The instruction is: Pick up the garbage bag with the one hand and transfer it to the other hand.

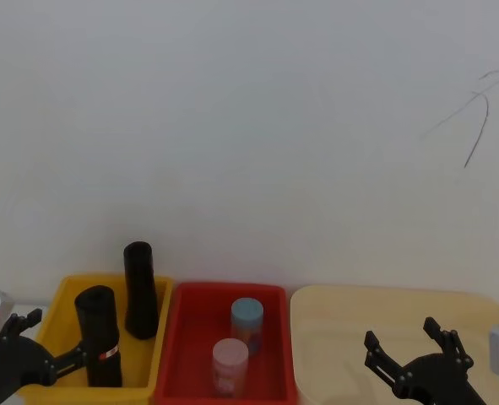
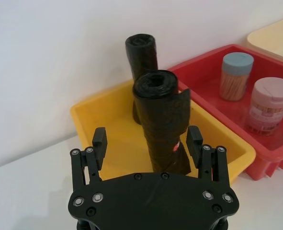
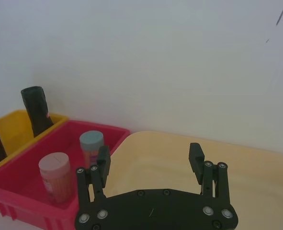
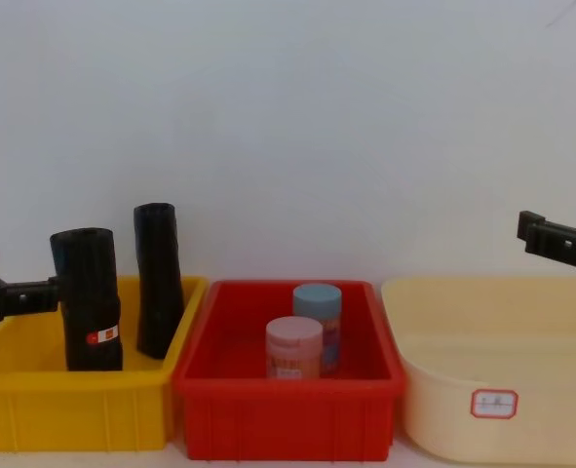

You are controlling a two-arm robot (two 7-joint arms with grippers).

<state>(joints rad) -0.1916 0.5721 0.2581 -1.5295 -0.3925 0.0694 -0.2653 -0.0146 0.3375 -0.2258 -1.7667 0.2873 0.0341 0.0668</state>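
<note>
The garbage bag (image 1: 97, 325) (image 4: 88, 292) (image 2: 161, 115) is a thick black roll with a red-and-white sticker low on its side. It stands upright in the yellow bin (image 1: 59, 295) (image 4: 34, 405). My left gripper (image 1: 55, 335) (image 2: 147, 140) (image 4: 19, 273) is open at the bin's left side. It faces the roll, which lines up with the gap between its fingers, and one fingertip is close to the roll's side. My right gripper (image 1: 399, 331) (image 3: 149, 149) (image 4: 536, 229) hangs open and holds nothing over the cream tub (image 1: 384, 308) (image 4: 492, 331).
A slimmer black roll (image 1: 139, 287) (image 4: 158, 278) leans in the yellow bin just behind the garbage bag. The red bin (image 1: 190, 337) (image 4: 288, 409) in the middle holds a blue-lidded jar (image 1: 247, 321) and a pink-lidded jar (image 1: 230, 363). A white wall stands close behind.
</note>
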